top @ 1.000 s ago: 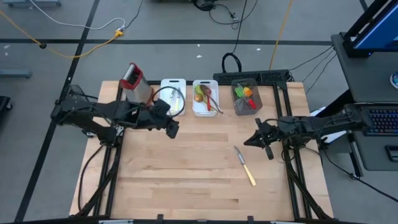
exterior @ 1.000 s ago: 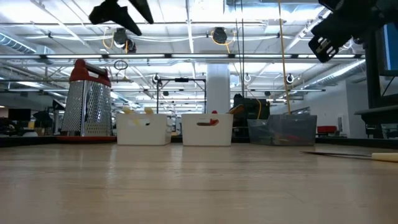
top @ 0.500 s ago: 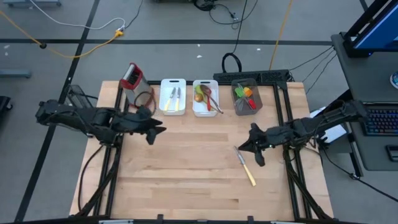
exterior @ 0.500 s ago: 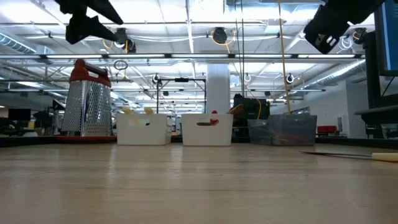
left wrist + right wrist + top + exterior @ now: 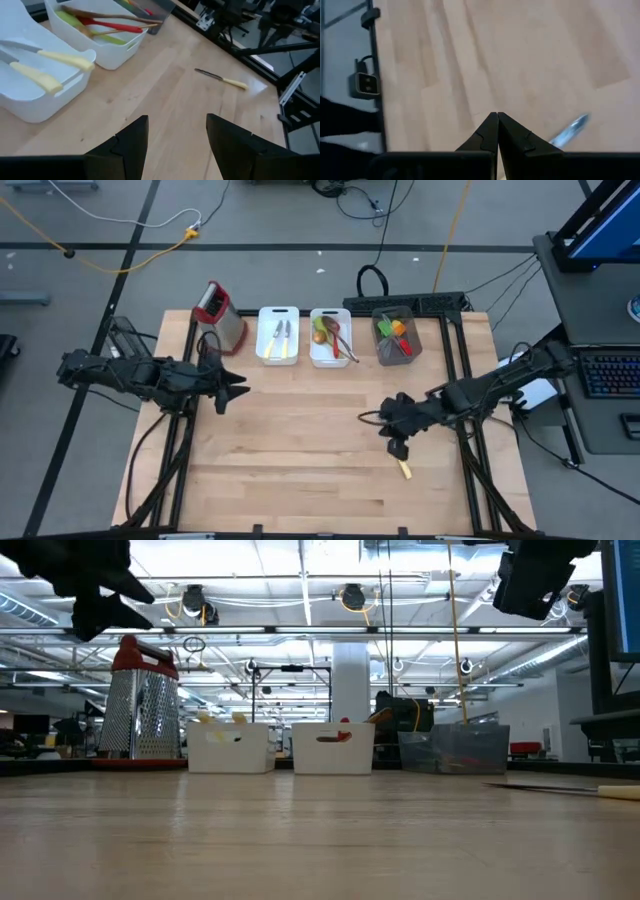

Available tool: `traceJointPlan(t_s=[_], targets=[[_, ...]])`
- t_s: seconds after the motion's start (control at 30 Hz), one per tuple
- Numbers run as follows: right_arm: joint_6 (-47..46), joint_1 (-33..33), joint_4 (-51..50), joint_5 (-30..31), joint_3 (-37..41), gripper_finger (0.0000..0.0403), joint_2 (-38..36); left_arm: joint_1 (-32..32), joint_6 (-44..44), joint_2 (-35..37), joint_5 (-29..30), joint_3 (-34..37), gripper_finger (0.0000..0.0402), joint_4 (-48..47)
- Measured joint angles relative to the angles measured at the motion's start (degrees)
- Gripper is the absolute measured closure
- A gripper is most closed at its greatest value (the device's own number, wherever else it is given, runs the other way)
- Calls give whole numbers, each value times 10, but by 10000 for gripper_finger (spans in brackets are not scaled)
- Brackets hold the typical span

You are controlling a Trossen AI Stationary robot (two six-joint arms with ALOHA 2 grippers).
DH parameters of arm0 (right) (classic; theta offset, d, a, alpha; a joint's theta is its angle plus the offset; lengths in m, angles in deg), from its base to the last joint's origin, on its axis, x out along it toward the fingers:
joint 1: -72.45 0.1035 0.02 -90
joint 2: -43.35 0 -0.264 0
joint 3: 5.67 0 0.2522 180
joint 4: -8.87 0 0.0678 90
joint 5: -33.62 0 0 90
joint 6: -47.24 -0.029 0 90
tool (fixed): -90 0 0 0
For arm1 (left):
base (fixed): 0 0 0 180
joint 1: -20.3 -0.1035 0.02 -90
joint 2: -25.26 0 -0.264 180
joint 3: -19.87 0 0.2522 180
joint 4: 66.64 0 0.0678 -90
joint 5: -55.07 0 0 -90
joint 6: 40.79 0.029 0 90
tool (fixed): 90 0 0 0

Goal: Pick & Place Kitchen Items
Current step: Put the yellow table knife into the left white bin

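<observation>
A cream-handled knife lies flat on the wooden table at the right. Only its handle end (image 5: 404,470) shows in the high view. Its whole length shows in the left wrist view (image 5: 222,79), and its blade in the right wrist view (image 5: 570,131). My right gripper (image 5: 397,442) hangs shut high above it (image 5: 498,116) and touches nothing. My left gripper (image 5: 232,388) is open and empty (image 5: 177,127) above the table's left part, near the grater. Two cream-handled knives (image 5: 50,67) lie in the left white tray (image 5: 278,338).
A red-topped metal grater (image 5: 215,310) stands at the far left. Beside it at the far edge stand a second white tray (image 5: 330,338) with green, red and wooden utensils, and a grey tray (image 5: 396,338) with green, orange and red ones. Bare wood lies between the arms.
My left gripper has drawn back from over the left white tray toward the table's left edge. My right gripper has gone toward the table's left and near edges and now hangs over the knife on the table. The knife has not moved.
</observation>
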Motion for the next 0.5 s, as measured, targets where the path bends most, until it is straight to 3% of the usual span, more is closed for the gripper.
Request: traceJointPlan(t_s=[0.23, 0.5], targets=[[-108, 0, -91, -90, -70, 403, 95, 0, 20, 68, -6, 35, 199, 0], [-171, -10, -161, -204, -78, 403, 166, 0, 52, 112, 4, 45, 199, -5]])
